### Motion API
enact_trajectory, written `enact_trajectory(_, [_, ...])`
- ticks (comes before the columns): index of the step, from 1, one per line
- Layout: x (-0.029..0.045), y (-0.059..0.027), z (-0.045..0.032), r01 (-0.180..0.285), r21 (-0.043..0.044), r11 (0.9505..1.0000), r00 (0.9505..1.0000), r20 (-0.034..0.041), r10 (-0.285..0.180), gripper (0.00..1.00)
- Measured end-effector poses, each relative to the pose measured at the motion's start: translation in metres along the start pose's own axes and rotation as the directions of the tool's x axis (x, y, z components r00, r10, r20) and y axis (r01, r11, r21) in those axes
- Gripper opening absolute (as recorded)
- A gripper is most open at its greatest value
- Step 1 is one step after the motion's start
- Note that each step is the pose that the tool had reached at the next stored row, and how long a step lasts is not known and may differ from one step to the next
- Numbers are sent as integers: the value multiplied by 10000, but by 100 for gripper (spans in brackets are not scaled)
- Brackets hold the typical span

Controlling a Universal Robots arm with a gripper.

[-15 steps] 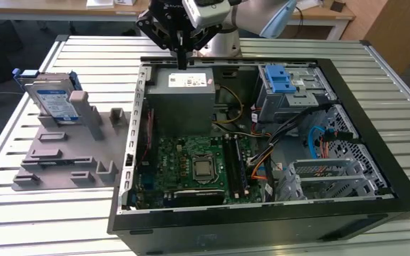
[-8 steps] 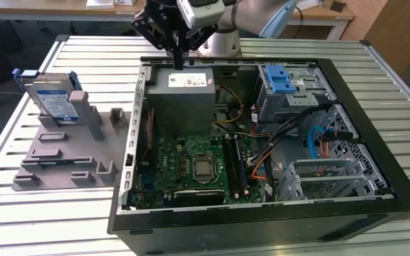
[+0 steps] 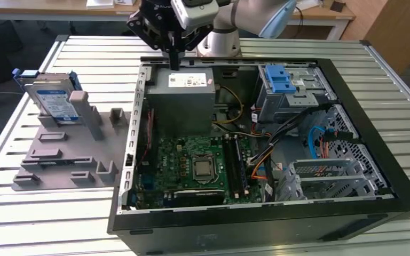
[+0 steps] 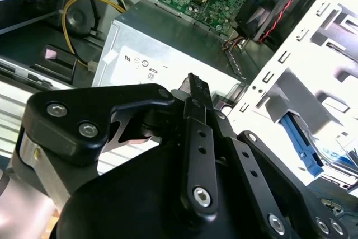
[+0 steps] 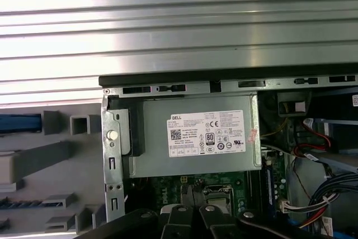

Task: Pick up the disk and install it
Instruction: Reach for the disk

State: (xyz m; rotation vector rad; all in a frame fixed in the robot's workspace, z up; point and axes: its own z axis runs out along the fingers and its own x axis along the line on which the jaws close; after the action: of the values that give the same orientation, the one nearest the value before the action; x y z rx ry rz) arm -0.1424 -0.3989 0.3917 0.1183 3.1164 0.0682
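Tool (image 3: pixel 173 66) hovering above computer case (image 3: pixel 376 205), over its grey metal box (image 3: pixel 183 104), fingers pressed together, pinching nothing. Disk (image 3: pixel 55 104) standing upright in grey holder (image 3: pixel 70 154) beside case, on worktop (image 3: pixel 20 213).

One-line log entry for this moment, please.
hand shut, empty | above grey metal box in case | disk upright in grey fixture, exterior view's left | not yet picked
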Motion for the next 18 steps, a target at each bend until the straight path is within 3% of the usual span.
enact_trajectory(18, [172, -3, 10, 0, -12, 10000, 10000, -9, 0, 11])
